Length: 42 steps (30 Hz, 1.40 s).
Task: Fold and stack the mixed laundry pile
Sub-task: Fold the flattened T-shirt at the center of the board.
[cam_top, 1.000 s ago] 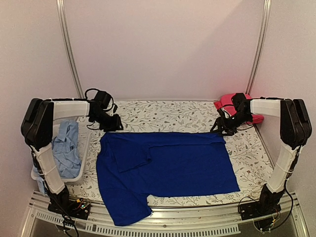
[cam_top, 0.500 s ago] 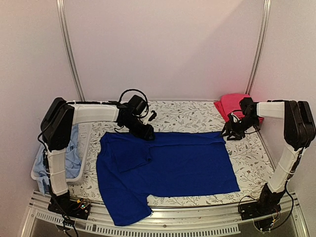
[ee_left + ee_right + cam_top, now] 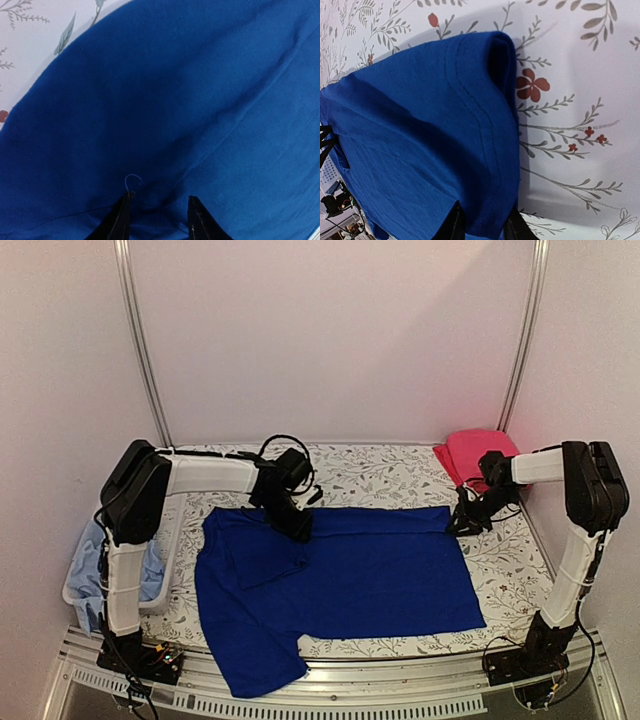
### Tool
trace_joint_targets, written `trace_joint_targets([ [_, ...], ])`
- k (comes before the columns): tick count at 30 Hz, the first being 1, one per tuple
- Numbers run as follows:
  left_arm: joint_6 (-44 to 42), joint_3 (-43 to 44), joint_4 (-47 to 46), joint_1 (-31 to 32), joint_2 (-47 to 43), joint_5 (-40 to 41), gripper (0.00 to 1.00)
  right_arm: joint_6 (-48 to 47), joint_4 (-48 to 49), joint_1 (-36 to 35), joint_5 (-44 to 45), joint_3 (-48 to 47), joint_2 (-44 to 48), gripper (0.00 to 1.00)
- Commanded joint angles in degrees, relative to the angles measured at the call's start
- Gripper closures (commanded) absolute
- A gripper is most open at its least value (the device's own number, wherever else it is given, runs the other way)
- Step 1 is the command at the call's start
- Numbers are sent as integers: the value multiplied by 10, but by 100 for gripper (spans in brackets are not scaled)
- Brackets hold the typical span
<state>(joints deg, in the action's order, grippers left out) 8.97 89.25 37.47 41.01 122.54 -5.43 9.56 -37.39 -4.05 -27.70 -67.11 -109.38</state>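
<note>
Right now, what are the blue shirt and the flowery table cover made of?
The royal-blue shirt looks like soft, matte knit cloth, likely cotton: it wrinkles and has a stitched hem. The floral table cover looks like smooth printed cloth or a coated sheet; lying flat, it leaves that open.

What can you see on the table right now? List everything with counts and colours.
blue shirt: one, royal blue, spread flat mid-table
red-pink garment: one, far right corner
light-blue shirt: one, in the basket
basket: one, white, left edge
table cover: one, white floral print, under everything
left gripper: one, black, on the blue shirt's far edge
right gripper: one, black, straddling the blue shirt's far right corner
</note>
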Motion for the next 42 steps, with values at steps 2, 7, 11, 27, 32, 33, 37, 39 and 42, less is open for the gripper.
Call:
trace_joint_targets([
  [2,-28,1,35,16,0,36,63,-1,12,3,-8,0,-12,84],
  [7,-35,5,37,18,-14,68,76,-3,12,9,-8,-2,-7,100],
  [11,-37,14,37,18,-27,65,91,-4,12,11,-11,-8,4,100],
  [27,-66,-41,31,18,-103,22,100,-15,-33,13,-7,-27,39,100],
  [32,-72,-71,28,19,-101,9,100,-20,-26,13,-6,7,37,97],
  [33,-73,-74,28,20,-98,3,100,-24,-26,13,-15,11,32,91],
  [37,-62,-68,31,18,-94,-5,74,-28,-24,13,-15,9,39,57],
  [39,-50,-69,20,10,-109,-14,67,-24,-18,15,-8,-6,56,51],
  [42,-19,-76,-4,-30,-136,-46,64,-13,0,24,-4,-40,67,46],
])
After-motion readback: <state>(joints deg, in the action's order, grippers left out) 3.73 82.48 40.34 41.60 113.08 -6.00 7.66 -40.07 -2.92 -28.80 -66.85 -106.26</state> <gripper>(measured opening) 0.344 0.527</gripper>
